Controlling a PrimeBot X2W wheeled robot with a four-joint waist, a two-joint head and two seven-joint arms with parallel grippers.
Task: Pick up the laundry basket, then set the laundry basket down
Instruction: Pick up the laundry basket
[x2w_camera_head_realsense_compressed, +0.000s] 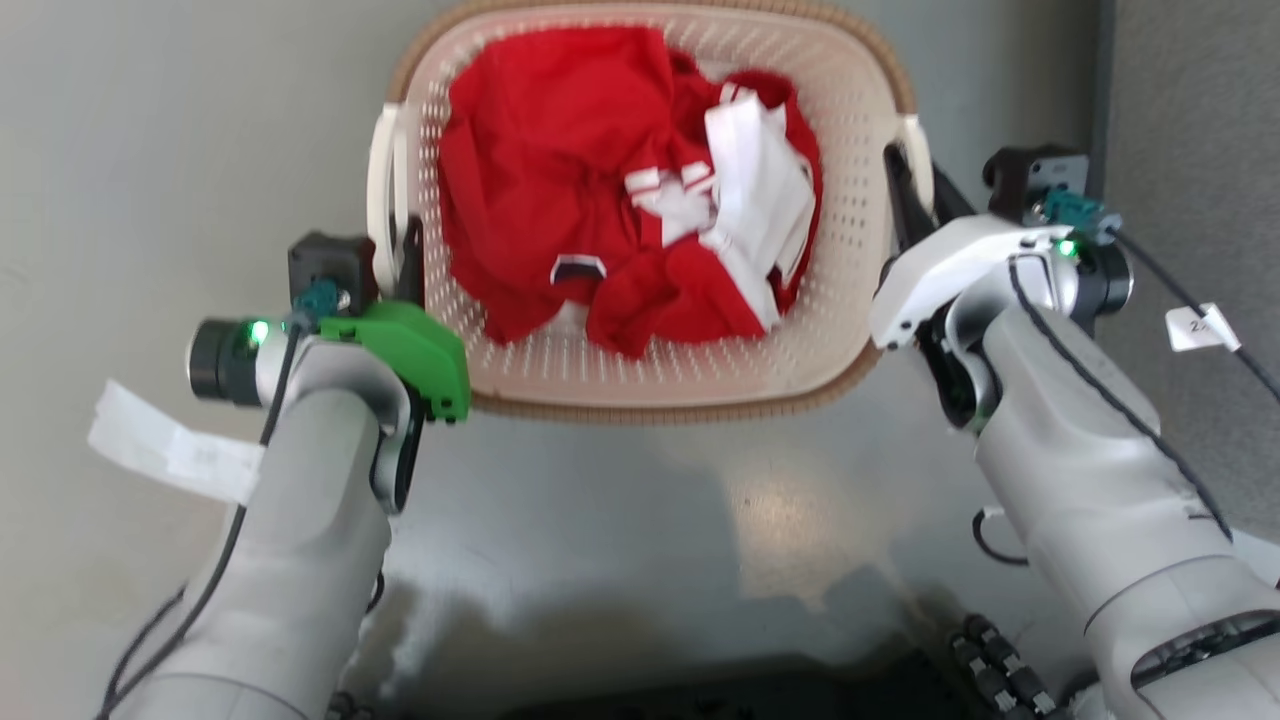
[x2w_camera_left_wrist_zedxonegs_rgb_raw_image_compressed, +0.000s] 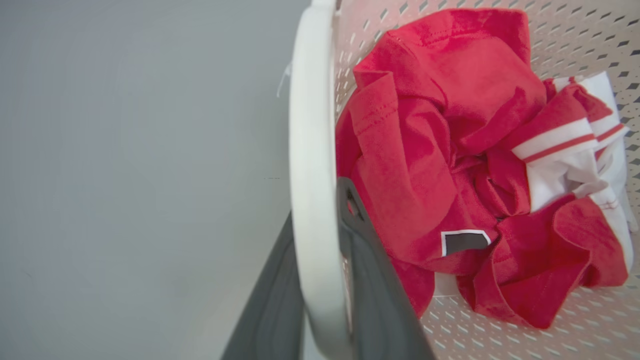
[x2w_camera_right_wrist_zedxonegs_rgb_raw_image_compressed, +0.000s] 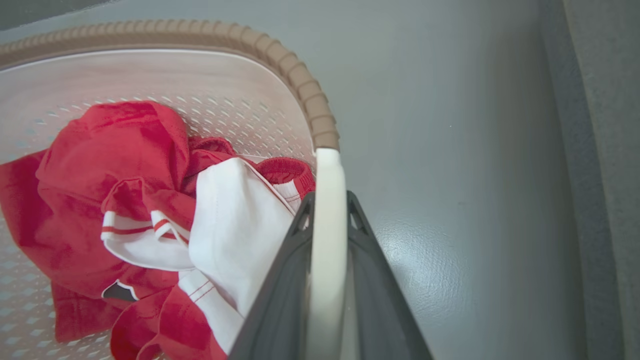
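Grey floor lies beneath the laundry basket of red clothes. The left gripper is clamped on its left handle, and the right gripper on its right handle.

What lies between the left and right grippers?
The laundry basket, holding red and white clothes, spans that stretch, as the head view shows.

The laundry basket is smooth, perforated cream plastic; its rim looks matt, ribbed like brown weave. Between the matt dark jaws, the handle is smooth white plastic. Beside them, soft red-and-white cloth; beneath, a faintly glossy grey floor.
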